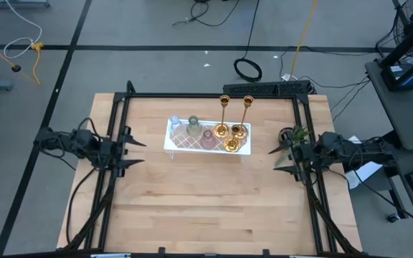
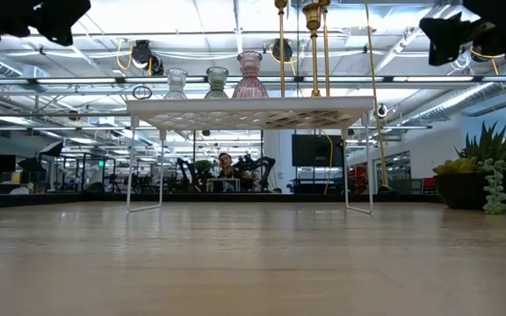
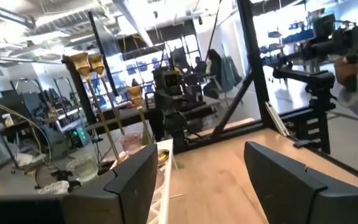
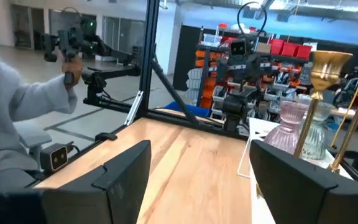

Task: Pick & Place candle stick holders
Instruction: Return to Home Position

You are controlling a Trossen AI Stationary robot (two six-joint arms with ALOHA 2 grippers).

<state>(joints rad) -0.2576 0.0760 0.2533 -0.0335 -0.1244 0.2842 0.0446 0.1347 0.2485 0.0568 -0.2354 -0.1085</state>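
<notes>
The candle stick holders stand on a white lattice tray [image 1: 172, 145] at the table's far middle. Two tall slim brass ones [image 1: 224, 107] rise at the tray's far right, a slightly shorter slim brass one sits beside them, and clear, green and pink glass ones [image 1: 192, 127] stand on its left half; the low view shows the glass ones [image 2: 216, 82] in a row. My left gripper [image 1: 136, 152] is open, left of the tray. My right gripper [image 1: 277, 159] is open, right of the tray. Both are empty and above the table.
A small potted plant [image 1: 297, 134] stands by my right gripper, near the table's right edge. A black frame [image 1: 214, 95] runs along the table's far and side edges. Bare wood [image 1: 206, 208] lies between the tray and the near edge. A person's sleeve [image 4: 17, 99] shows beyond the table.
</notes>
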